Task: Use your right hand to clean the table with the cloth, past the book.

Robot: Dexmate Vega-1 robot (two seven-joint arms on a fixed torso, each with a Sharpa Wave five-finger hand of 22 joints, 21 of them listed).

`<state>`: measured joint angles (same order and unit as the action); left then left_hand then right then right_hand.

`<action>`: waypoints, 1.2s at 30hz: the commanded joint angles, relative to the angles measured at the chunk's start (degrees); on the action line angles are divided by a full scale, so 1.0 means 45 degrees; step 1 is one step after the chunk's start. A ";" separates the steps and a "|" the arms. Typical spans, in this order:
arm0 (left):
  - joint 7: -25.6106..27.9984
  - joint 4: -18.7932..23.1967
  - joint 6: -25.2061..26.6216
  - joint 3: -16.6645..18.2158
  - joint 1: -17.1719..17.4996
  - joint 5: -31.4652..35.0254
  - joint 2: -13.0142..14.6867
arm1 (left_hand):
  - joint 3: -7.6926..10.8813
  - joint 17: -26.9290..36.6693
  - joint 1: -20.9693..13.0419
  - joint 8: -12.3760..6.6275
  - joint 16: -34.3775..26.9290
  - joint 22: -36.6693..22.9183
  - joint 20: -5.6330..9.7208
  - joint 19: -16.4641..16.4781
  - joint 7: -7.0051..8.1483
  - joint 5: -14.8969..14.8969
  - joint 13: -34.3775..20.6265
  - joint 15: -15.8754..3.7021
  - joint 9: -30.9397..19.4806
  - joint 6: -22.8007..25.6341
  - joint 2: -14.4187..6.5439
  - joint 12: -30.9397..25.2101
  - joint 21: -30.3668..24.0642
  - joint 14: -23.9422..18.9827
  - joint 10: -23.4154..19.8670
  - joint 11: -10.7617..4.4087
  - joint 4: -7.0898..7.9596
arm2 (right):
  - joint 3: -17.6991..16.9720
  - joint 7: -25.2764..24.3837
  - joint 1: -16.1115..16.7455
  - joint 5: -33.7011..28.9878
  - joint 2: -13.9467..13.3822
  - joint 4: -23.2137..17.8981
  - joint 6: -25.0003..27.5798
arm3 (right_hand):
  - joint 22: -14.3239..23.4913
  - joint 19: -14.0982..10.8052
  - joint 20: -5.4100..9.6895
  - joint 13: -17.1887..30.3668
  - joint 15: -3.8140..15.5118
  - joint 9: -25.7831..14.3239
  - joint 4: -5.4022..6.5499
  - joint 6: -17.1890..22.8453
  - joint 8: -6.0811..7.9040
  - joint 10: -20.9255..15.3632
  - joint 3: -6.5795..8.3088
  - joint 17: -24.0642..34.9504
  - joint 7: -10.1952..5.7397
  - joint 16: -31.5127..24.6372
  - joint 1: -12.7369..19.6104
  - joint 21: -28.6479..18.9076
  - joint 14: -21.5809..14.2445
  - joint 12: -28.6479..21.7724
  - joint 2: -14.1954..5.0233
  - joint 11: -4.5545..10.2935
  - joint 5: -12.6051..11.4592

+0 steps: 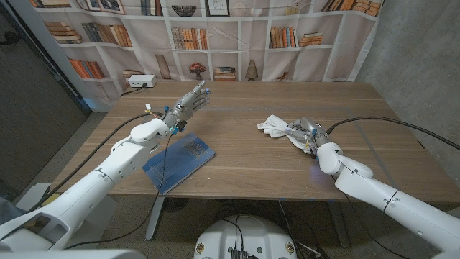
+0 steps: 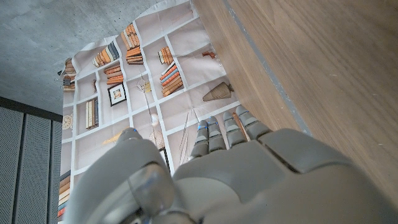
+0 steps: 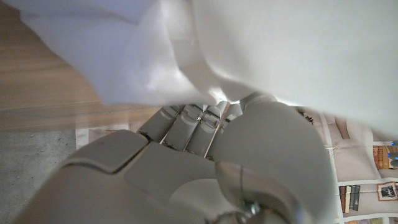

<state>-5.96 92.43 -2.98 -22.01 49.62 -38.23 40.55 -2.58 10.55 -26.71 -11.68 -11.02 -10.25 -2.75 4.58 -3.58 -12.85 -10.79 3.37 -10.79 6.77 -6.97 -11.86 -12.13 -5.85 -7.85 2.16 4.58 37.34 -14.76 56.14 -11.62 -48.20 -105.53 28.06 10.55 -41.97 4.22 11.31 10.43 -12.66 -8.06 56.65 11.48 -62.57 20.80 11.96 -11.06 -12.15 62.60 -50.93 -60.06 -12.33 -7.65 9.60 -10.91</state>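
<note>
Head view, right of centre: the right hand grips the bunched white cloth on the table. If the bundle stays crumpled, it might skip patches short of the blue book, lower left.

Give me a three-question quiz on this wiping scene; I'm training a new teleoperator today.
1. True or false: the right hand grips the white cloth.
2. Which lies nearer the robot's left arm: A) the blue book, B) the cloth?
3. Fill in: the left hand holds ____.

Key: 1 true; 2 A; 3 nothing, its fingers stretched out above the table.
</note>
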 commanded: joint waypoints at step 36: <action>0.0624 0.0873 0.0114 0.0227 0.0552 0.0112 0.0307 | -0.0021 0.0019 -0.0120 0.0023 -0.0024 -0.0067 -0.0007 -0.0083 -0.0003 0.0108 -0.0043 -0.0068 -0.0026 0.0147 -0.0069 0.0019 0.0016 -0.0113 -0.0111 -0.0017 0.0004 | 0.0509 -0.0576 -0.0355 -0.2043 0.0187 0.0717 -0.0060 | 0.0017 0.0025 0.1800 0.0054 0.0626 -0.0028 -0.0017 0.0019 0.0071 -0.0067 0.0147 0.0101 -0.0008 -0.0066 -0.0008 -0.0117 0.0000 -0.0047 -0.0125 0.0031 -0.0069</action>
<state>-5.06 93.89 -2.66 -22.49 49.70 -37.35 40.54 -2.59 10.53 -26.92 -11.71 -11.02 -10.25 -2.78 4.16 -3.37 -12.45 -10.79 3.17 -10.79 6.97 -7.19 -11.89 -12.13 -6.04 -7.84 2.15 4.58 38.73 -19.33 61.31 -18.47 -50.19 -111.05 30.51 10.50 -41.92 4.32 11.30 10.36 -12.67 -8.23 56.65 11.47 -62.52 20.95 12.13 -11.06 -12.62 62.71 -51.23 -60.20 -12.32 -7.72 9.63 -11.08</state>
